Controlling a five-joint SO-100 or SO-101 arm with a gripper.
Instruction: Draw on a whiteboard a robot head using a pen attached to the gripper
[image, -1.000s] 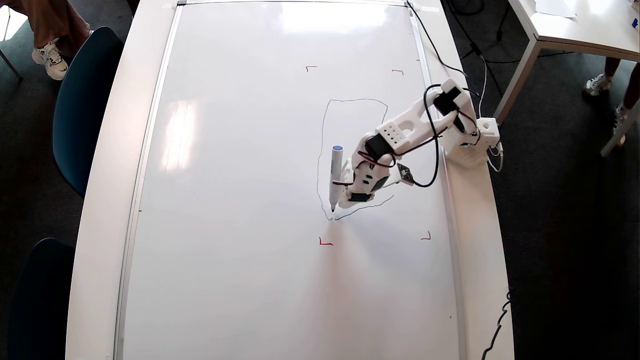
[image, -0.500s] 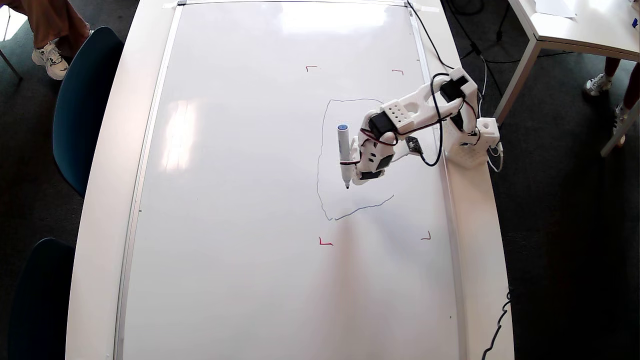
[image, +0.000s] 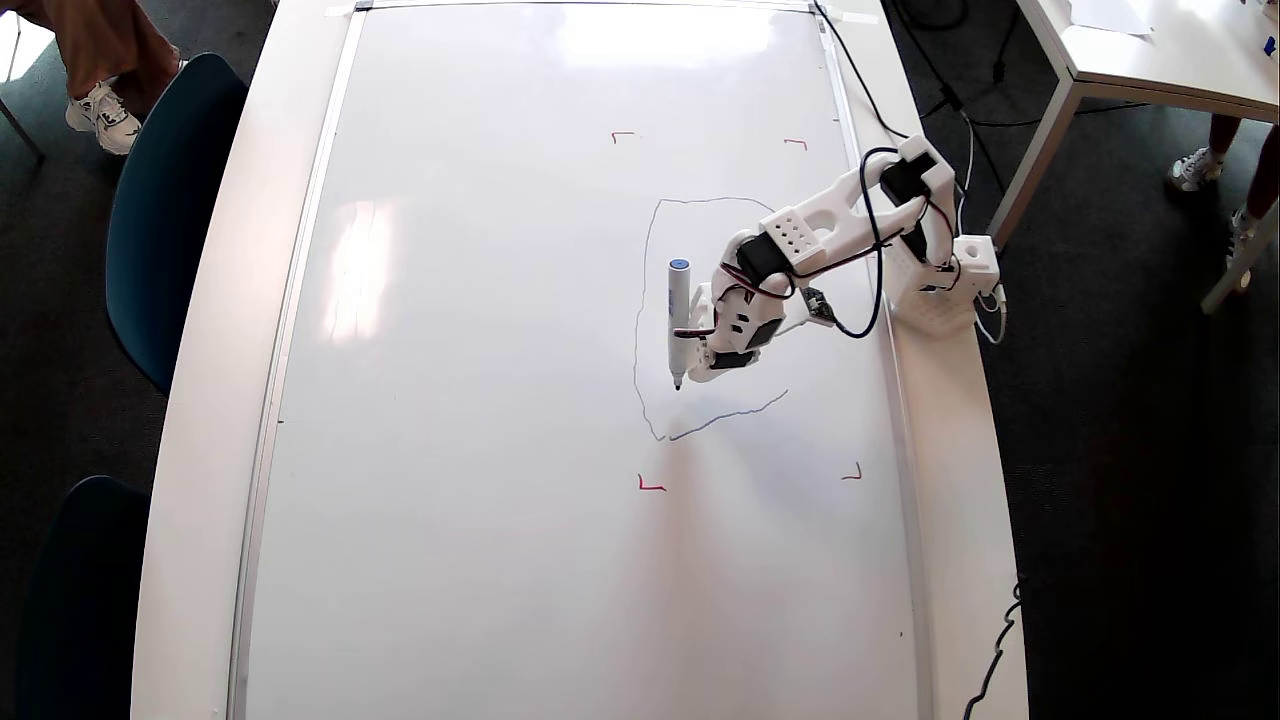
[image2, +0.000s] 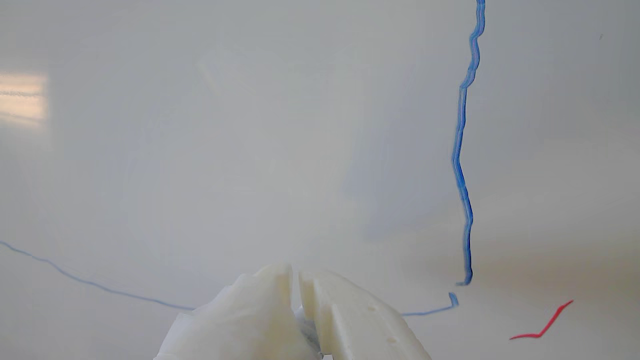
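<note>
Showing the gripper (image2: 296, 280) at the bottom of the wrist view, jaws nearly together with a thin slit between and nothing held in them. The pen (image: 678, 322) is strapped alongside the gripper (image: 712, 368), on its left in the overhead view, long axis running up-down there, blue cap up, dark tip down. The tip sits inside the unfinished head outline (image: 646, 260), just right of its left stroke and above the bottom stroke. Beyond lies the whiteboard (image: 480, 400). Whether the tip touches cannot be told.
</note>
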